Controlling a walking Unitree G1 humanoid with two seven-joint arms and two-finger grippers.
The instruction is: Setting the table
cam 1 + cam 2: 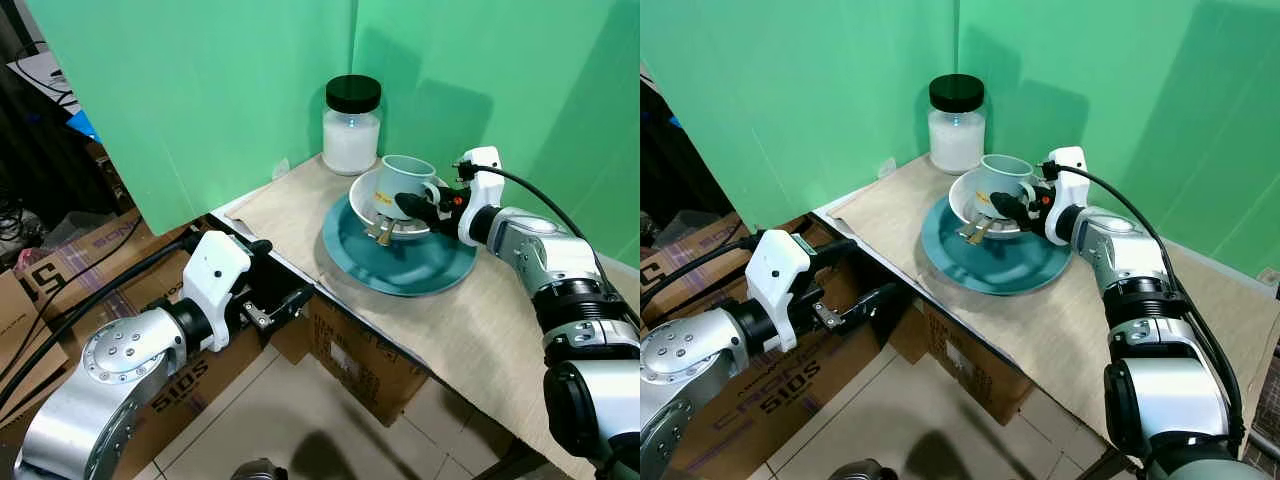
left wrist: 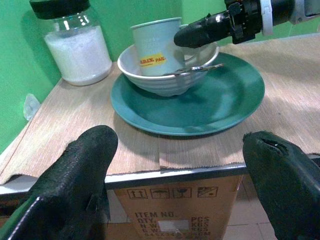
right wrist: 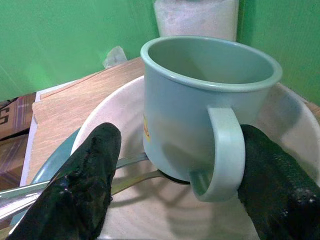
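I have the right pincer (image 1: 402, 206) reaching in from the right over the white bowl (image 1: 362, 195); its black fingers (image 3: 85, 185) stand open on either side of the handle of the pale green mug (image 3: 200, 105), one finger beside the handle, the other apart over the bowl's inside, and they are not closed on anything; the mug stands upright inside the bowl, and the bowl sits on the teal plate (image 1: 430, 268) on the wooden worktop (image 1: 290, 205); two metal utensils (image 3: 130, 172) lie in the bowl with their ends under the mug's base and their handles over the near rim, though I cannot tell which kind they are; a glass jar (image 1: 351, 125) of white grains with a black lid stands just beyond the plate, in the far corner against the green backdrop (image 1: 200, 90); my left pincer (image 1: 285, 305) hangs above the worktop's near-left edge, fingers spread wide with nothing between them, pointed towards the plate; cardboard boxes (image 1: 360, 365) sit on the floor under the worktop and to the left.
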